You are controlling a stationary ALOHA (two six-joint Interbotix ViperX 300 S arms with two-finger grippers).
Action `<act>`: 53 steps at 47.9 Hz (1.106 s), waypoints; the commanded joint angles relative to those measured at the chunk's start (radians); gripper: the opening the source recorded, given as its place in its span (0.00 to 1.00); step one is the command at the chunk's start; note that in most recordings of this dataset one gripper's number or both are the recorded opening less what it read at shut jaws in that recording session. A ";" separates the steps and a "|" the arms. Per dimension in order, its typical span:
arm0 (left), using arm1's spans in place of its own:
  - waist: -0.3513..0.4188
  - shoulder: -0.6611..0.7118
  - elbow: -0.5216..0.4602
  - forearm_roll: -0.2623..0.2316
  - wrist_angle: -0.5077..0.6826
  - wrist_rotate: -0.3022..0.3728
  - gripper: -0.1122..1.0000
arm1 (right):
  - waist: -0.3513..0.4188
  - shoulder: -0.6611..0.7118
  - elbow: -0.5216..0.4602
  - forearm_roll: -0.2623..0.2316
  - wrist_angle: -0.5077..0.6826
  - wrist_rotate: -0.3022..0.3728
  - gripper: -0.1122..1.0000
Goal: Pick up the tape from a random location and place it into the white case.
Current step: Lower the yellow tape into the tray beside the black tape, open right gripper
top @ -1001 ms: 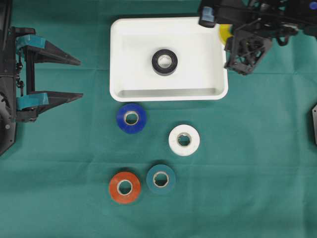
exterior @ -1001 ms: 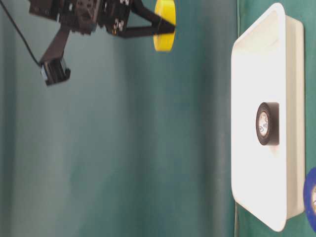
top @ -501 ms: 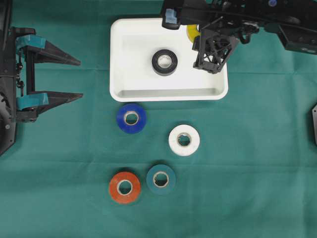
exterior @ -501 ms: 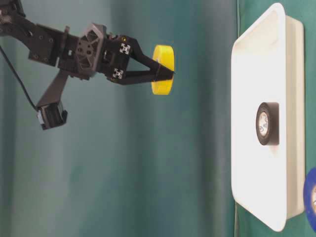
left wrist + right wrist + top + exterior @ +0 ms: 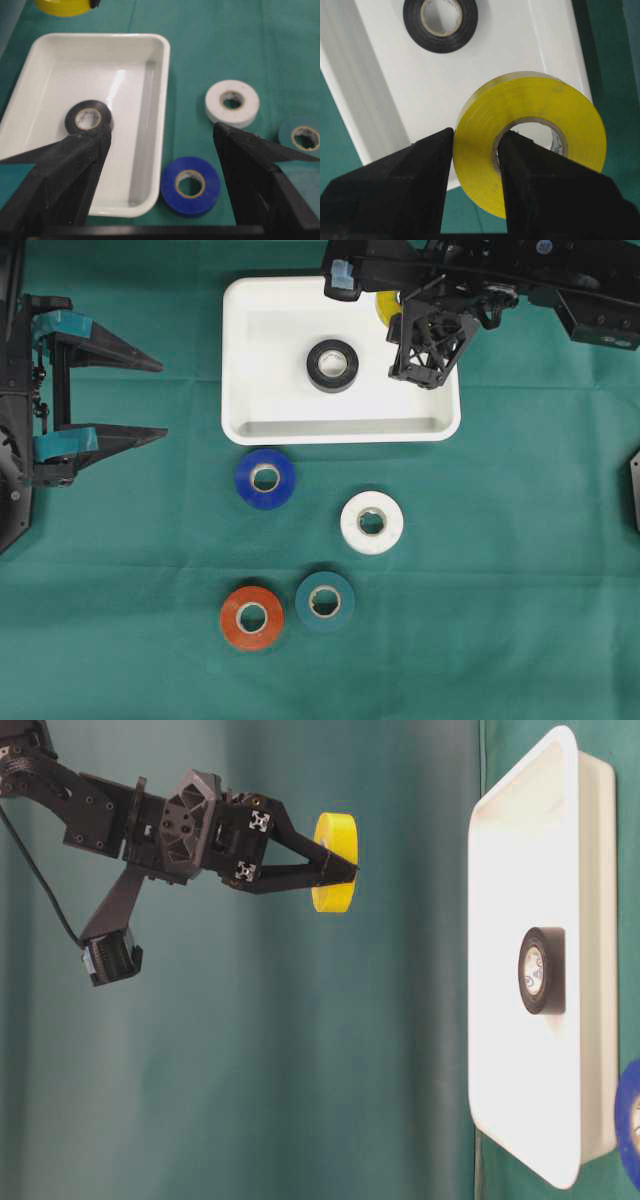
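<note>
Right gripper [image 5: 475, 165]: pinches yellow tape [image 5: 540, 125] by its wall, high above white case [image 5: 260, 350]. Black tape [image 5: 332, 365] already inside; release remains.

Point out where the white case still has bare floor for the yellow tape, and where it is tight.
The white case holds only the black tape, near its middle. Bare floor lies left of it, toward the left rim, and right of it, under the right end effector shut on the yellow tape. Tightest are the strips between the black roll and the long rims.
</note>
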 commanded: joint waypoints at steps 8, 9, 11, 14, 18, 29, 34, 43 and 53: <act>-0.002 0.000 -0.020 -0.003 -0.005 -0.002 0.84 | 0.002 -0.017 -0.031 0.000 -0.005 -0.002 0.38; -0.002 0.002 -0.020 -0.003 -0.005 -0.002 0.84 | 0.002 -0.017 -0.031 0.002 -0.003 -0.002 0.38; -0.003 0.002 -0.020 -0.003 -0.005 -0.002 0.84 | 0.002 -0.017 -0.031 0.002 -0.003 -0.002 0.38; -0.003 0.002 -0.020 -0.003 -0.005 -0.002 0.84 | 0.002 -0.017 -0.031 0.002 -0.003 -0.002 0.38; -0.002 0.002 -0.020 -0.003 -0.005 -0.002 0.84 | 0.002 -0.017 -0.031 0.002 -0.003 -0.002 0.38; -0.003 0.000 -0.020 -0.003 -0.005 -0.002 0.84 | 0.000 -0.017 -0.029 0.000 -0.003 -0.002 0.38; -0.002 0.002 -0.020 -0.003 -0.005 -0.002 0.84 | 0.002 -0.017 -0.028 0.002 -0.006 -0.002 0.38; -0.003 0.000 -0.020 -0.003 -0.005 -0.002 0.84 | 0.002 -0.017 -0.012 0.000 -0.017 -0.002 0.38; -0.002 0.002 -0.020 -0.003 -0.005 -0.002 0.84 | 0.002 -0.003 0.038 0.002 -0.084 0.002 0.38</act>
